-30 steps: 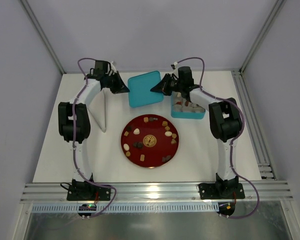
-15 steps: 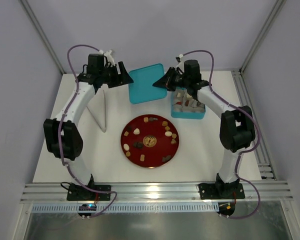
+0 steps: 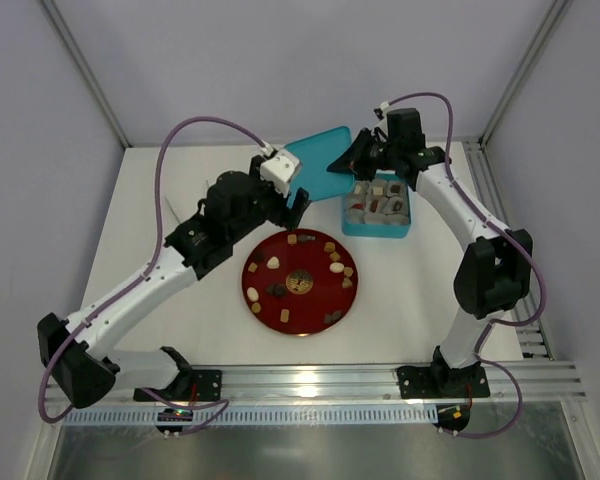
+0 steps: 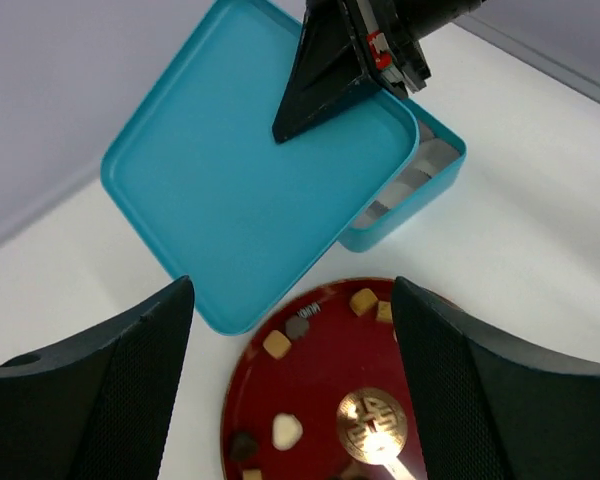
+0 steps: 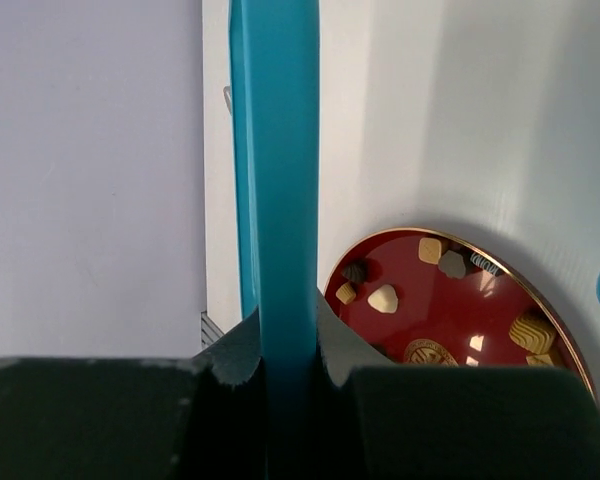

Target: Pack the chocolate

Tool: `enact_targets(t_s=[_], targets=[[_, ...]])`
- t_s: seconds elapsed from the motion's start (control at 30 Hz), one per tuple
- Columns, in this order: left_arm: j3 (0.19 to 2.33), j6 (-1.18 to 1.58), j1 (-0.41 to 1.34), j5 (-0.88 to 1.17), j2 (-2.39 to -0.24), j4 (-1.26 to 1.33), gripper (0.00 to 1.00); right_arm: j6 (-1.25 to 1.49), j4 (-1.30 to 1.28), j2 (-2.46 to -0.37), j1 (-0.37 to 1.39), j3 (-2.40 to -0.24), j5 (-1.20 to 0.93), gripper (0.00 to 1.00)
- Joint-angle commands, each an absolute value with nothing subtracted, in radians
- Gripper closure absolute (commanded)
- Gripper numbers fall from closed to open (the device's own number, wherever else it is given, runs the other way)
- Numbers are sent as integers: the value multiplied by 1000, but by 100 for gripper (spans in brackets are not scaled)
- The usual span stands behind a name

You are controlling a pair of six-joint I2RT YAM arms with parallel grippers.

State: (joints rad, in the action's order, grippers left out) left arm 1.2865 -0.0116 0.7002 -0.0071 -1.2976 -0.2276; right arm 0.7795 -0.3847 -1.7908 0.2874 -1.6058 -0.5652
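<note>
Several small chocolate (image 3: 273,263) pieces, brown, tan and cream, lie around the red plate (image 3: 315,300). More pieces sit in paper cups in the teal box (image 3: 377,228). My left gripper (image 3: 298,205) is open and empty over the plate's far edge. In the left wrist view its fingers (image 4: 110,390) frame the plate (image 4: 320,390) and a tan chocolate (image 4: 276,344). My right gripper (image 3: 345,163) is shut on the edge of the teal lid (image 3: 318,150), which tilts above the box's left side. In the right wrist view the lid (image 5: 280,150) shows edge-on between the shut jaws.
An aluminium rail (image 3: 310,380) runs along the near table edge by the arm bases. Another rail (image 3: 500,250) lines the right side. Grey enclosure walls stand close behind and beside the table. The plate has a round gold emblem (image 3: 300,283) at its centre.
My left gripper opened and swung right and nearer, to the plate's far edge. My right gripper carried the lid up and to the right.
</note>
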Motion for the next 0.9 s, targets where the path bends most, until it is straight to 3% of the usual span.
enact_targets(t_s=[0.0, 0.23, 0.43, 0.73, 0.87], targets=[[1154, -208, 759, -199, -1236, 79, 22, 736, -507, -1694, 275, -1700, -531, 96], [882, -578, 952, -316, -1284, 569, 21, 718, -627, -1666, 265, -1756, -497, 96], [887, -725, 979, -409, -1475, 901, 23, 707, -675, -1617, 265, -1749, -457, 96], [991, -879, 979, -488, -1666, 1071, 28, 701, -698, -1600, 267, -1732, -437, 96], [1014, -911, 980, -517, -1716, 1120, 35, 698, -695, -1601, 273, -1715, -434, 96]])
